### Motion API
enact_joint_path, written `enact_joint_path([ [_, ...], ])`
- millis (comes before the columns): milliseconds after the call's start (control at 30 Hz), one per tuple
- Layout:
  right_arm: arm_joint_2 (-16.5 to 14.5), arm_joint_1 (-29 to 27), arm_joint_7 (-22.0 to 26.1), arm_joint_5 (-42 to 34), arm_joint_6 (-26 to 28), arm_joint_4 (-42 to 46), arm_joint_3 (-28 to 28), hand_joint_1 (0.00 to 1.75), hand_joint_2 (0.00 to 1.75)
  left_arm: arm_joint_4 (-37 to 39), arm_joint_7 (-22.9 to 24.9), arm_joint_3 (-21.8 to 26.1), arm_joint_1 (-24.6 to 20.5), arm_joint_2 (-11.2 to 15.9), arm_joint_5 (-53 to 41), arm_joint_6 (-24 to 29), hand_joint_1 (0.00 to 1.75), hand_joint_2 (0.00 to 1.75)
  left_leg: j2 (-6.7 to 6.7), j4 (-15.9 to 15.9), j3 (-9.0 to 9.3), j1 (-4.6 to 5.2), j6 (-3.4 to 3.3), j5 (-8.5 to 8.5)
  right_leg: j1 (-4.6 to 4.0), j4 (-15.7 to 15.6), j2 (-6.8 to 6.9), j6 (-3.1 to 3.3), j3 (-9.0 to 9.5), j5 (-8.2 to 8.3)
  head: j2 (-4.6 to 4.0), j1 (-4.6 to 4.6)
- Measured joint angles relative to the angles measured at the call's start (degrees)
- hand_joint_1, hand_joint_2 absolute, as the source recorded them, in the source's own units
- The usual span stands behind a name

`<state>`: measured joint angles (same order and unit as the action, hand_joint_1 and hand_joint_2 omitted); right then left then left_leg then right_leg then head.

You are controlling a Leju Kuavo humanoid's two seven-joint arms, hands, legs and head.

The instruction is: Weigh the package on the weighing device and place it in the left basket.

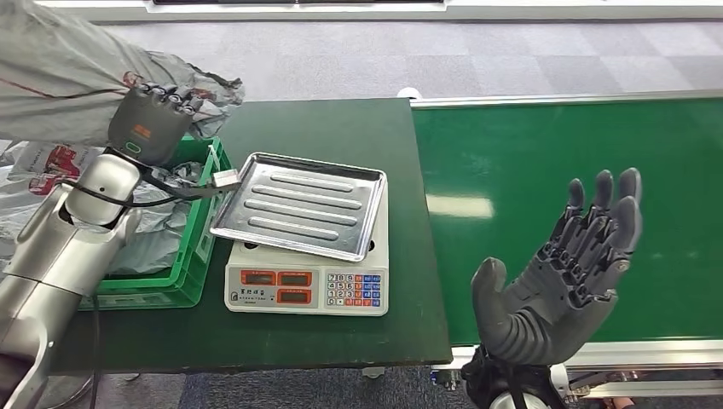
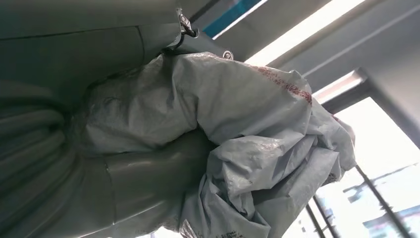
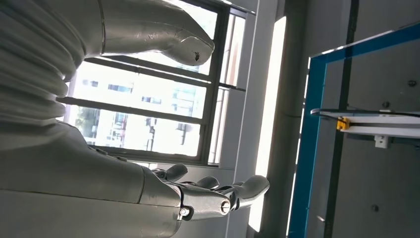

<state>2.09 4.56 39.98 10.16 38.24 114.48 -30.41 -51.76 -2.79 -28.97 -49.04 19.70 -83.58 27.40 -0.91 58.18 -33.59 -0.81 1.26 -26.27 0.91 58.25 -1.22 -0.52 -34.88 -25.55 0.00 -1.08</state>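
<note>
My left hand (image 1: 152,119) grips a crumpled grey plastic package (image 1: 64,72) and holds it up above the green basket (image 1: 198,247) at the table's left. The left wrist view shows the same grey package (image 2: 247,129) with red print, wrapped around my thumb and fingers. The scale (image 1: 309,281) stands in the middle of the dark green table, and its steel tray (image 1: 300,204) is bare. My right hand (image 1: 563,273) is raised palm up over the green conveyor belt (image 1: 580,153), fingers spread, holding nothing. My right hand (image 3: 148,188) also appears in the right wrist view against a window.
Other grey packages (image 1: 145,234) lie in the green basket, and more packages with red print (image 1: 38,170) sit to its left. The table's front edge (image 1: 256,358) runs close below the scale. The conveyor's white frame (image 1: 631,349) borders the belt in front.
</note>
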Motion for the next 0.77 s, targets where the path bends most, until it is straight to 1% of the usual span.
enact_joint_path([
  [167,0.8,-0.6,0.0,0.2,0.1,0.0,0.0,0.0,1.75,6.6,0.4,5.0,5.0,2.2,1.5,3.1,1.75,1.75,-0.03,0.0,-0.06,0.0,0.01,0.0,-0.01,0.0,0.01,0.04,-0.09,-0.03,0.0,-0.01],
  [333,1.0,-0.7,0.0,0.4,-0.1,0.0,0.0,0.0,1.75,9.7,0.9,7.4,7.7,2.9,1.8,3.0,1.75,1.75,-0.09,0.0,-0.16,0.02,0.01,-0.02,0.02,0.0,0.07,0.03,-0.11,-0.03,0.0,0.01],
  [433,1.3,-0.9,0.0,0.4,-0.3,0.0,0.0,0.0,1.75,11.5,2.3,10.3,11.3,3.1,3.0,3.4,1.75,1.75,0.06,0.0,-0.09,0.04,0.04,-0.09,0.05,0.0,-0.04,0.04,-0.13,-0.04,0.0,-0.01],
  [467,1.6,-1.1,0.0,0.4,-0.2,0.0,0.0,0.0,1.75,12.2,2.5,11.5,12.8,3.1,3.4,4.0,1.31,1.75,0.11,0.0,-0.08,0.03,0.04,-0.11,0.04,0.0,-0.08,0.05,-0.16,-0.05,0.0,-0.01],
  [567,2.2,-1.4,0.0,0.2,0.0,0.0,0.1,0.0,1.75,14.0,2.1,15.5,16.9,3.0,4.8,5.8,0.0,0.44,0.18,0.0,-0.12,0.02,0.04,-0.11,0.02,0.0,-0.14,0.08,-0.26,-0.07,0.0,-0.01],
  [600,2.3,-1.4,0.0,0.1,-0.1,0.0,0.1,0.0,1.75,14.3,1.7,16.8,18.0,2.9,5.5,6.3,0.0,0.0,0.17,0.0,-0.14,0.02,0.04,-0.11,0.01,0.0,-0.15,0.09,-0.28,-0.08,0.0,-0.01],
  [733,2.4,-1.6,0.0,0.2,-0.6,0.0,0.1,0.0,1.75,12.7,-2.0,22.9,21.4,1.3,11.5,6.2,0.0,0.0,0.16,0.0,-0.15,0.02,0.04,-0.11,0.01,0.0,-0.13,0.1,-0.29,-0.08,0.0,-0.01],
  [767,2.4,-1.6,0.0,0.3,-0.7,0.0,0.1,0.0,1.75,12.2,-2.6,23.8,21.8,1.0,12.7,6.0,0.0,0.0,0.15,0.0,-0.16,0.02,0.04,-0.11,0.01,0.0,-0.13,0.1,-0.29,-0.08,0.0,-0.01],
])
